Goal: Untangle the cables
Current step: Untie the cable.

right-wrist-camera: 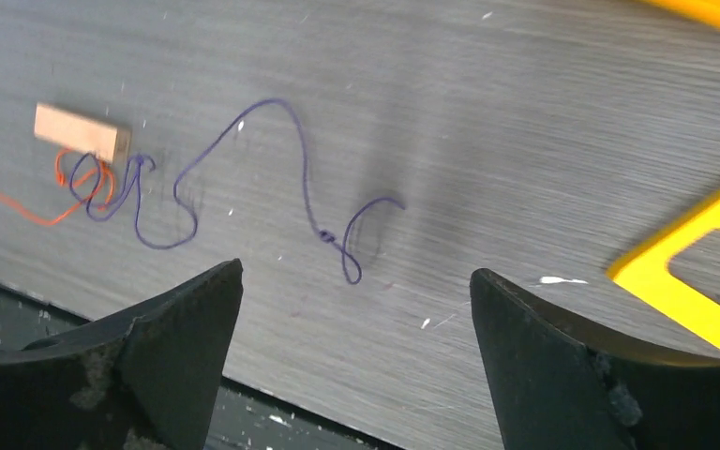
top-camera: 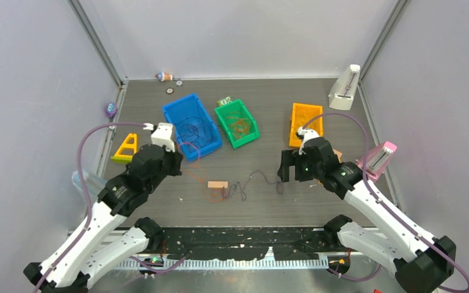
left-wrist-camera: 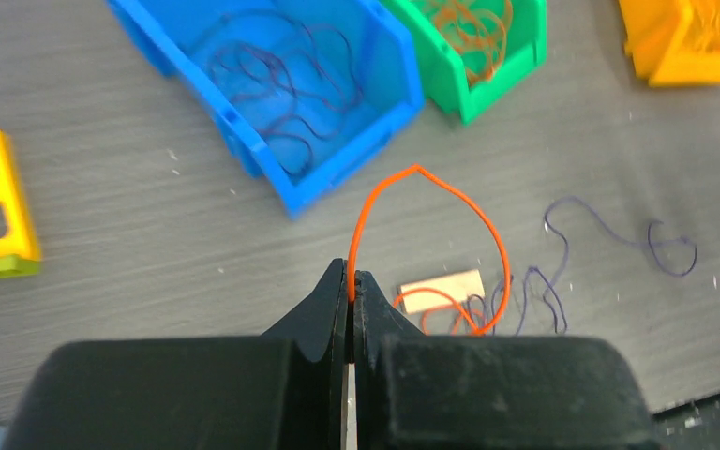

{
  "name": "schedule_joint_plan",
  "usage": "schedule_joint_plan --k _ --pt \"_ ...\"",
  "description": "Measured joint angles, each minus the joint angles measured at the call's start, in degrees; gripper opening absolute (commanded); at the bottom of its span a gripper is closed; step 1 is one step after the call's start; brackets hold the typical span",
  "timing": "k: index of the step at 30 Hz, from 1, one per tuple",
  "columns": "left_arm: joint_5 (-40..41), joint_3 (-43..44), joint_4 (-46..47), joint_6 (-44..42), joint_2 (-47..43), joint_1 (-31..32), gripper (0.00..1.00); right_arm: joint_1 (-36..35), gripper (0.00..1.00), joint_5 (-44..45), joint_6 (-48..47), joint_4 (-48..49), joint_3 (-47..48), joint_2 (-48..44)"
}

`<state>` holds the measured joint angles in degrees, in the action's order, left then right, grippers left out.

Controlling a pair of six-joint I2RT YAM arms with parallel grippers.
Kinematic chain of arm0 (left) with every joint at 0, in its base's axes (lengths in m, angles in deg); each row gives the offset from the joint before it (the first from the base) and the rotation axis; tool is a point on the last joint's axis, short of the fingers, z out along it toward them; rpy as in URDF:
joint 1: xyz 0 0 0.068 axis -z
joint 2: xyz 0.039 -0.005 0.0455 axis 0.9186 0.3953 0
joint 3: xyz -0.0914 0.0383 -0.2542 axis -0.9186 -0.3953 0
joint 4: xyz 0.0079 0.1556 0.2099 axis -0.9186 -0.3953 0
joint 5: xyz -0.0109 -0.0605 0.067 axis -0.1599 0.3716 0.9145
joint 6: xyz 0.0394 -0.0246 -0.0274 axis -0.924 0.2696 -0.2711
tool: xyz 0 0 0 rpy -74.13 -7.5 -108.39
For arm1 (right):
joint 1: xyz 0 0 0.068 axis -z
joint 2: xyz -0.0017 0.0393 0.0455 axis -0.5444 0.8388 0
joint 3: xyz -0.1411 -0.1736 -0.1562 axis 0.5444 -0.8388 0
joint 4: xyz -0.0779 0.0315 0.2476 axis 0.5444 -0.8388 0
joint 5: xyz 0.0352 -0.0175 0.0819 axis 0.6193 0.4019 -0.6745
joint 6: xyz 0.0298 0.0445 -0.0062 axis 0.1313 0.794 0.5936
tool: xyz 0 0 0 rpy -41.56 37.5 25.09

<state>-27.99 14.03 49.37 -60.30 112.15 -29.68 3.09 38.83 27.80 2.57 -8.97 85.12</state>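
Note:
My left gripper (top-camera: 180,163) (left-wrist-camera: 350,281) is shut on an orange cable (left-wrist-camera: 419,171) and holds it off the table. The cable arches up and drops into a small tangle of orange and dark purple cables (top-camera: 232,190) (left-wrist-camera: 473,314) beside a wooden block (top-camera: 218,184) (left-wrist-camera: 442,290). A dark purple cable (right-wrist-camera: 300,159) trails right from the tangle (right-wrist-camera: 103,183) and lies flat on the table. My right gripper (top-camera: 288,174) (right-wrist-camera: 356,272) is open and empty, above that cable's right end (right-wrist-camera: 349,267).
A blue bin (top-camera: 190,126) (left-wrist-camera: 281,178) holds dark purple cables, a green bin (top-camera: 237,123) (left-wrist-camera: 473,94) holds orange cables, and an orange bin (top-camera: 305,124) stands at the right. A yellow triangular frame (top-camera: 126,148) stands left. White (top-camera: 344,90) and pink-topped (top-camera: 378,159) stands are at the right.

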Motion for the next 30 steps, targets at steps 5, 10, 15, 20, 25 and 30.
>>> schedule_joint_plan --k 5,10,15,20,25,30 --pt "-5.11 -1.62 0.04 0.68 3.45 0.00 0.00 -7.43 0.95 -2.14 -1.49 1.14 1.20 7.98" --pt "-7.48 -1.68 0.13 1.20 3.85 0.00 0.00 -18.95 0.95 1.46 -1.70 3.80 5.01 19.32" --pt "-9.14 -2.19 0.17 1.36 4.44 0.00 0.00 -24.92 0.99 3.61 -1.31 8.13 8.98 29.51" --pt "-10.01 -2.62 0.13 1.46 4.44 0.00 0.00 -27.67 0.83 4.48 0.09 12.59 9.53 36.74" --pt "-11.19 -3.45 0.42 1.57 4.46 0.00 0.00 -29.05 0.67 5.09 1.42 16.83 9.53 41.68" --pt "-13.57 -4.04 0.44 1.77 5.40 0.00 0.00 -29.90 0.33 5.73 2.12 21.35 9.51 44.68"
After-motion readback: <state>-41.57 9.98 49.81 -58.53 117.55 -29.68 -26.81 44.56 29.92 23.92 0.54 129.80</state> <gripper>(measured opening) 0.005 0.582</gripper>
